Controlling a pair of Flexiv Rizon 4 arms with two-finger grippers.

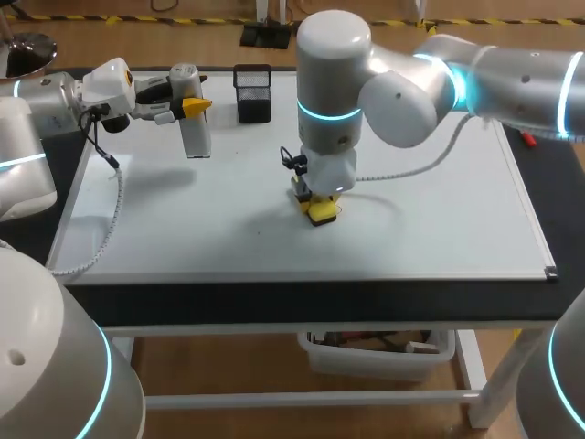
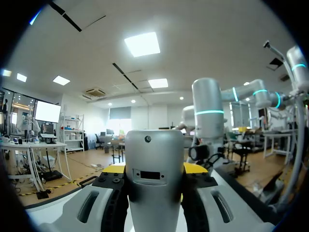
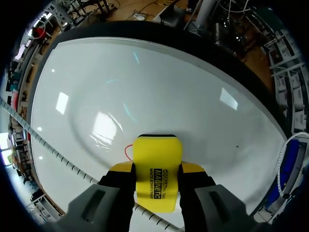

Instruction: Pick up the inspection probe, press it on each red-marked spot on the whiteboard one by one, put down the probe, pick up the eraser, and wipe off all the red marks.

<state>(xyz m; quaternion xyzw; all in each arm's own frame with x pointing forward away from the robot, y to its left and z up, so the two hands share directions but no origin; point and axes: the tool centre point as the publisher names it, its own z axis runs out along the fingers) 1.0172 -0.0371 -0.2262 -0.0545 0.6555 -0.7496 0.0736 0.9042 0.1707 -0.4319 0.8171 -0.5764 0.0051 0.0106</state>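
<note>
Right tool (image 3: pixel 157 170) is clamping the yellow eraser (image 3: pixel 157 152), pressing it onto the whiteboard (image 3: pixel 145 87). A red mark (image 3: pixel 128 151) is peeking out just beside the eraser. Left tool (image 2: pixel 154 169) is gripping the probe (image 2: pixel 153 193) aloft, well apart from the right tool. Risk: the stroke missing that mark, or the eraser tilting in the grip and leaving a red smear.

The eraser (image 3: pixel 157 169) carries black lettering on its yellow face (two lines); small print.

One whiteboard (image 1: pixel 439 219) lying on one desk (image 1: pixel 274 298), one probe (image 1: pixel 194 137), one eraser (image 1: pixel 320 212), one red mark (image 3: pixel 128 151) showing, one mesh cup (image 1: pixel 253 91), two arms: left arm (image 1: pixel 41 99), right arm (image 1: pixel 512 82)
</note>
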